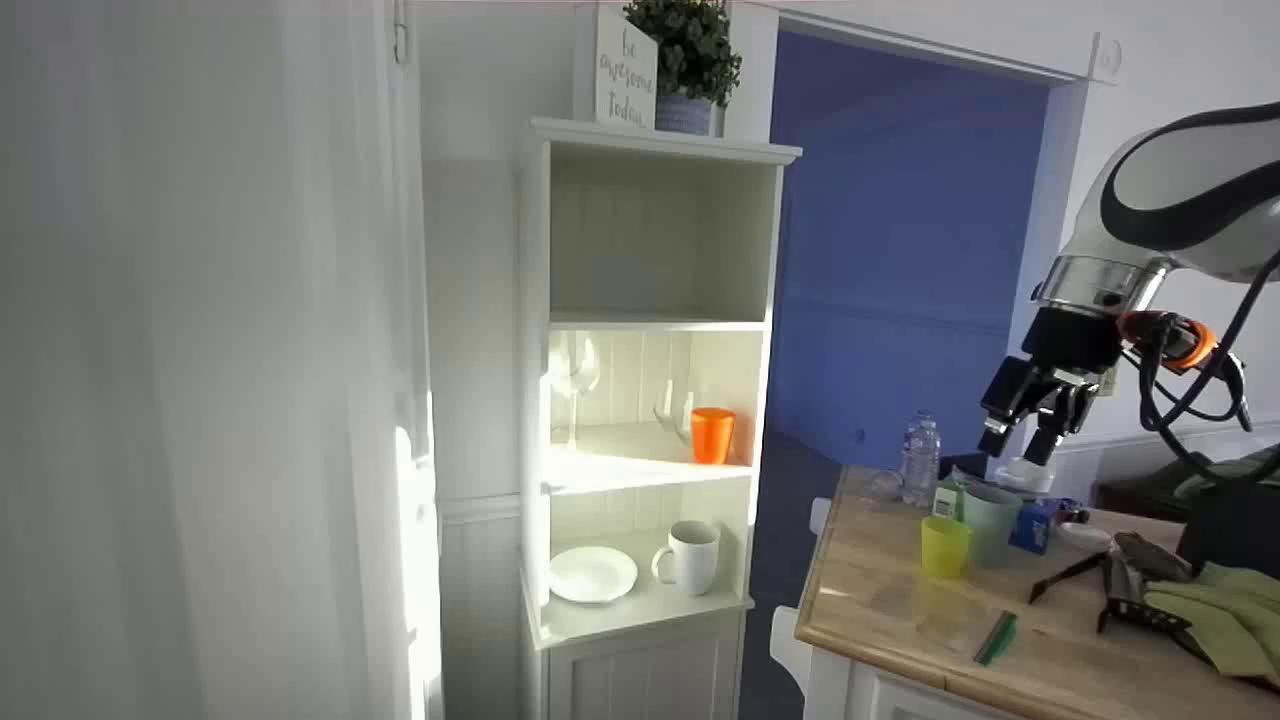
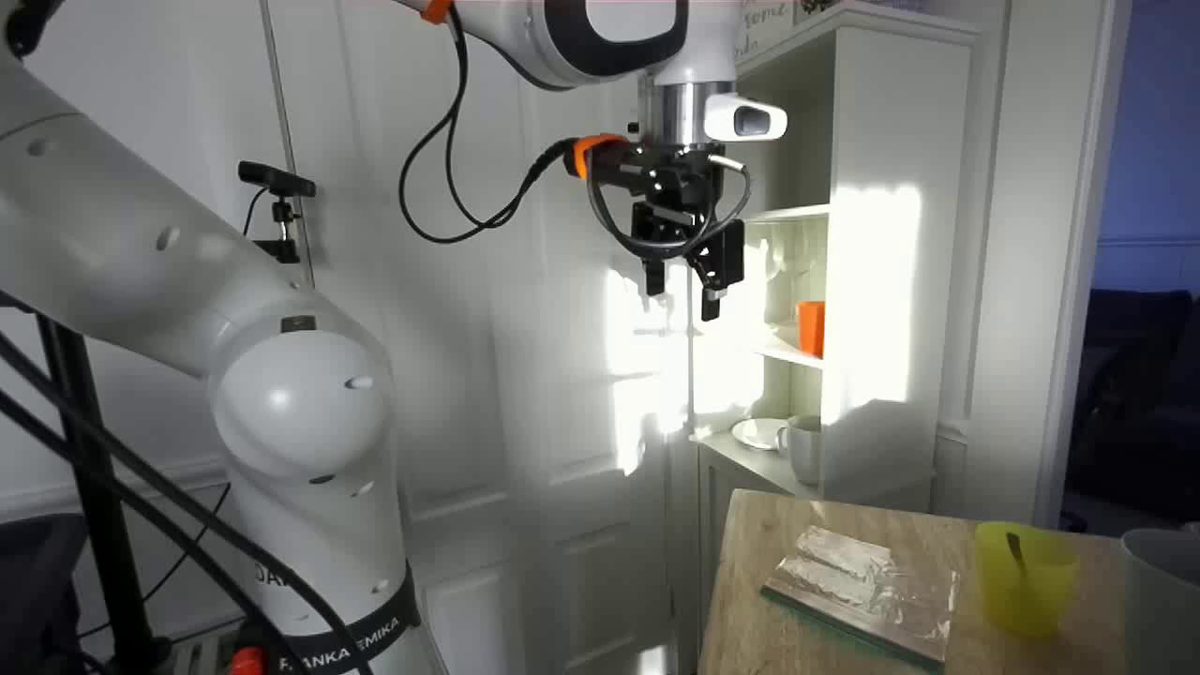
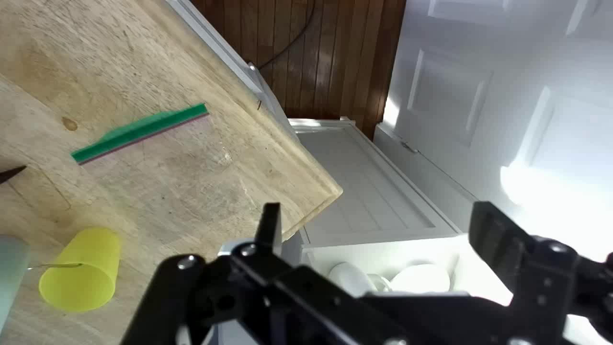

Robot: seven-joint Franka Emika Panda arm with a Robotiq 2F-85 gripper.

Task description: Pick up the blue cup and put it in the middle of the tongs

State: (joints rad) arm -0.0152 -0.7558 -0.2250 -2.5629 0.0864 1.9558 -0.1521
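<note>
Our pincer [image 3: 378,220], spread wide, holds nothing. In an exterior view, a yellow cup [image 1: 944,548] stands on the tabletop [image 1: 1080,660] just left of the blue cup [image 1: 994,528], slightly hiding it; the tongs [image 1: 1070,573] lie right, cropped to a tip in the wrist view.

White robot arm [image 2: 300,403] at left, reaching rightward. Its tool [image 2: 682,293] hangs with two fingers parted and pointing down, higher than the wooden tabletop [image 2: 764,539] at near right. On the tabletop, left to right: clear bag [image 2: 862,598] lying flat, upright yellow cup [image 2: 1029,591], pale bluish cup [image 2: 1167,609]. Farther back, a white cabinet [image 2: 895,328] holds an orange cup [image 2: 812,328] above a plate [image 2: 759,433] and a mug [image 2: 803,452].
</note>
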